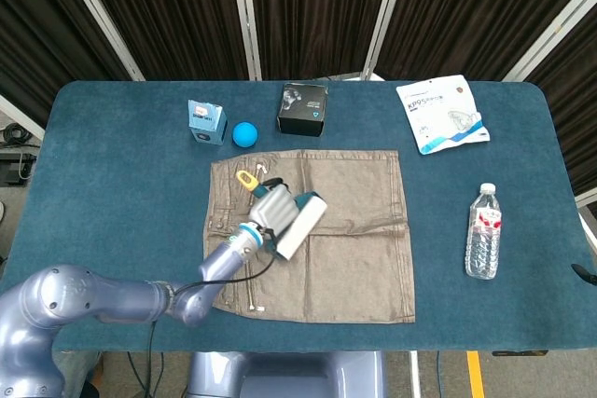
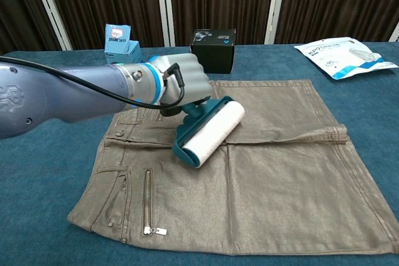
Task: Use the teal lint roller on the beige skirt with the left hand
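Our left hand (image 2: 177, 82) is wrapped tight around the handle of the lint roller (image 2: 209, 132), whose white drum lies on the skirt (image 2: 280, 172) just in front of the fist. We see its long axis slanting across the cloth near the middle, so we judge strokes should run crosswise to it. Beyond sit a black box (image 1: 303, 109) and a ball (image 1: 244, 133); our right hand is barely in sight.

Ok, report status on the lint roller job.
Left hand grips teal lint roller, roller on beige skirt. Right hand barely in view. Nothing blocking.
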`<state>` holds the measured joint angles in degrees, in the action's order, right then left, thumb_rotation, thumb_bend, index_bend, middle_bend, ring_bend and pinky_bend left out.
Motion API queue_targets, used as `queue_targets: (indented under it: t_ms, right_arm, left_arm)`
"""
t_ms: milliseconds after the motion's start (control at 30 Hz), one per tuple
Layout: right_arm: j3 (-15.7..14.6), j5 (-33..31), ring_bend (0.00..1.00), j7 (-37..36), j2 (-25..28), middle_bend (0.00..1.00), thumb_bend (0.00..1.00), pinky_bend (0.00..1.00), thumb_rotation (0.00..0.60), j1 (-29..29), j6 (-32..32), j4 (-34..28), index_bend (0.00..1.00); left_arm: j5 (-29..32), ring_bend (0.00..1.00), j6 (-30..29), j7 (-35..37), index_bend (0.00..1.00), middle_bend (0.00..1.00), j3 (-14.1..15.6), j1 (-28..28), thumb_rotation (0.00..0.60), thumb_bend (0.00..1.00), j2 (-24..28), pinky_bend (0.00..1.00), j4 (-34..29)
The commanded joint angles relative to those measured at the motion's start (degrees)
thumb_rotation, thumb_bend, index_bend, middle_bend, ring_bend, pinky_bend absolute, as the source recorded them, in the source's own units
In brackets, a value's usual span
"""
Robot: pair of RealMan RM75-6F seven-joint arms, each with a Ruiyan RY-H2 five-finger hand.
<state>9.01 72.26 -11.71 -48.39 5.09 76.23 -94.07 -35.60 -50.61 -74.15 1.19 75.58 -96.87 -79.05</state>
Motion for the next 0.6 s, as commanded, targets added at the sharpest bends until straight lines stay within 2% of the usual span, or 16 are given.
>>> queue_targets:
  t_ms: [33, 333, 600]
  right_arm:
    - [0.0, 0.0, 0.0, 0.3, -0.1, 0.0, 0.0, 0.0, 0.6, 0.0, 0.0, -0.1, 0.0]
    - [-0.2, 0.3, 0.0, 1.7, -0.2, 0.0, 0.0, 0.0, 0.6, 0.1, 0.2, -1.1, 0.0]
    - [-0.2, 0.2, 0.0, 2.2, -0.1, 0.0, 0.0, 0.0, 0.6, 0.2, 0.1, -1.4, 0.0]
  left_arm:
    - [-0.4, 0.39, -0.3, 1.3, 0.71, 0.46, 1.9, -1.5, 0.6, 0.84, 2.8, 0.45, -0.3]
    - [-3.0, 0.39, 0.1, 6.6, 0.71, 0.46, 5.9, -5.7, 0.6, 0.84, 8.4, 0.45, 0.4]
    - [-4.6, 0.39, 0.4, 9.0, 0.71, 0.46, 6.5, -7.3, 0.6, 0.84, 10.2, 0.45, 1.4]
